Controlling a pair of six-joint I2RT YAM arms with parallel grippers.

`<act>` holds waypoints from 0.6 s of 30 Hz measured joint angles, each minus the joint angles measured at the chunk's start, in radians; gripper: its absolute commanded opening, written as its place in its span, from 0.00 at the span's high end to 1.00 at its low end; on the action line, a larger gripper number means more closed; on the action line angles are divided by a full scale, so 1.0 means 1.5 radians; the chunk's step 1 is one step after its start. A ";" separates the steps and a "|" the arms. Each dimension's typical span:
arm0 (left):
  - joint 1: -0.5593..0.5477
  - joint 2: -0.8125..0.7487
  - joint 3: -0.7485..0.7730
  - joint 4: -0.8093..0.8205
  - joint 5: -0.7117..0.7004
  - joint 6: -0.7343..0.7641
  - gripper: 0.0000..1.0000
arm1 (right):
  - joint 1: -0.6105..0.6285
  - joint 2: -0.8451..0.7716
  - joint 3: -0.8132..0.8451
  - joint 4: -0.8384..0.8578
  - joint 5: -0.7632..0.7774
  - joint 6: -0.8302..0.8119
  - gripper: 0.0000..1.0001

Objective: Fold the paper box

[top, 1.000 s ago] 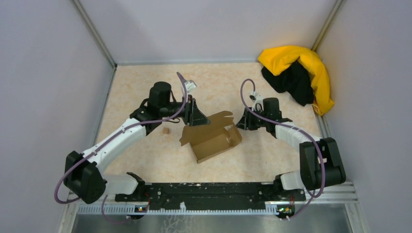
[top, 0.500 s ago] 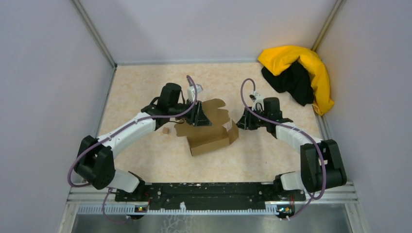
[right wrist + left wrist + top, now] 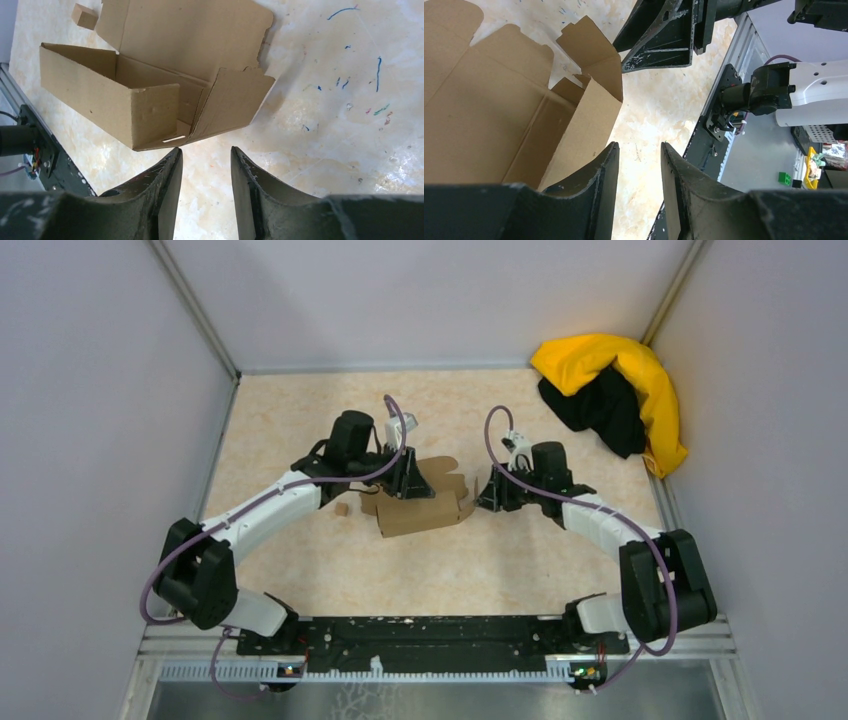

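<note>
The paper box (image 3: 420, 505) is brown cardboard, partly formed, with its long walls raised and its lid flap lying flat behind. My left gripper (image 3: 408, 485) is open and empty over the box's back left part. In the left wrist view (image 3: 638, 150) one fingertip hangs above the box's wall (image 3: 574, 130). My right gripper (image 3: 487, 498) is open and empty just right of the box. In the right wrist view (image 3: 205, 150) its fingertips stand close below the box's end flap (image 3: 235, 100), apart from it.
A tiny cardboard scrap (image 3: 341, 509) lies left of the box, also in the right wrist view (image 3: 84, 16). A yellow-and-black cloth heap (image 3: 615, 390) fills the back right corner. The black base rail (image 3: 430, 630) runs along the near edge. Walls enclose three sides.
The left gripper has moved down over the box. The box has turned and is still open, with its walls raised. The right gripper has moved a little left toward it.
</note>
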 measured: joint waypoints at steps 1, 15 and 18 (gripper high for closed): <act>0.000 0.000 0.000 -0.001 -0.002 0.001 0.58 | 0.001 0.000 0.000 0.000 0.005 0.003 0.56; 0.029 -0.056 0.000 -0.070 -0.173 0.020 0.68 | 0.001 0.000 0.004 0.003 0.037 0.089 0.54; 0.037 -0.051 0.000 -0.081 -0.208 0.020 0.72 | 0.001 -0.001 0.019 -0.012 0.036 0.089 0.55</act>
